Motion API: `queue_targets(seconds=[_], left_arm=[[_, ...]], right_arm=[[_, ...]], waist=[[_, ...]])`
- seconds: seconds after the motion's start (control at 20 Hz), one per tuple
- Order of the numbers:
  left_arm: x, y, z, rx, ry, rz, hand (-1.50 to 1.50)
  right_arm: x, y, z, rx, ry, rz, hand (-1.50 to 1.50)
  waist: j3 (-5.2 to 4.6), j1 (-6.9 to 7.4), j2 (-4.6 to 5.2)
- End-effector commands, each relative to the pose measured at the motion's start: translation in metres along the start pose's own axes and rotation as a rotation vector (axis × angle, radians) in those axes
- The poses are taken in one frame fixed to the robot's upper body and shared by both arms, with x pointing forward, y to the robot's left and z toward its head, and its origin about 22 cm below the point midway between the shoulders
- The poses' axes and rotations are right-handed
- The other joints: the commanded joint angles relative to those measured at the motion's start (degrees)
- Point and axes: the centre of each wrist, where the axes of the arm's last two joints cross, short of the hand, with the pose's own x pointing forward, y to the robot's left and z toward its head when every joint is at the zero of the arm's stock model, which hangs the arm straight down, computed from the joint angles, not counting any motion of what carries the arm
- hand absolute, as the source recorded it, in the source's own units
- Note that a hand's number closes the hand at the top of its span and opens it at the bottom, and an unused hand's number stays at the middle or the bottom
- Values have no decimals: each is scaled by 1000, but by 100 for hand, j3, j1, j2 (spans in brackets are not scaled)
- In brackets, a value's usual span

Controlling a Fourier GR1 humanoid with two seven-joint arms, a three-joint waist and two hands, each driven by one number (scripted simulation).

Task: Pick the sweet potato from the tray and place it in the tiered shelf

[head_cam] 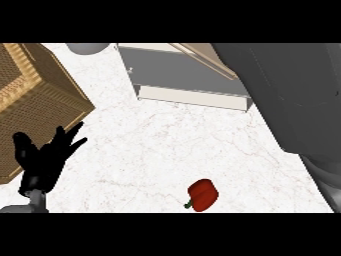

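On marble counter (165,145): glossy red pepper (202,195); left hand (44,157) fingers splayed, empty; woven tray (21,100) beside.

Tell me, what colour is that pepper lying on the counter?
Red, with a small dark stem: the pepper shows best in the head view.

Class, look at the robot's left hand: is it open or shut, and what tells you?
Open. The left hand shows at the lower left with its fingers spread and straight, pointing up, holding nothing. It rests beside the wicker tray.
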Motion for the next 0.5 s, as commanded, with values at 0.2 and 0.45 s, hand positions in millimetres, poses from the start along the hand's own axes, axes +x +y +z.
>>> queue_targets(seconds=[0.2,0.45], left_arm=[[0,7,-13,26,72,1,0],[-14,-8,-5,30,58,-8,0]], right_arm=[[-18,14,-36,58,73,97,150],[-41,27,-53,36,62,110,150]], waist=[[-33,28,51],[-31,60,55]])
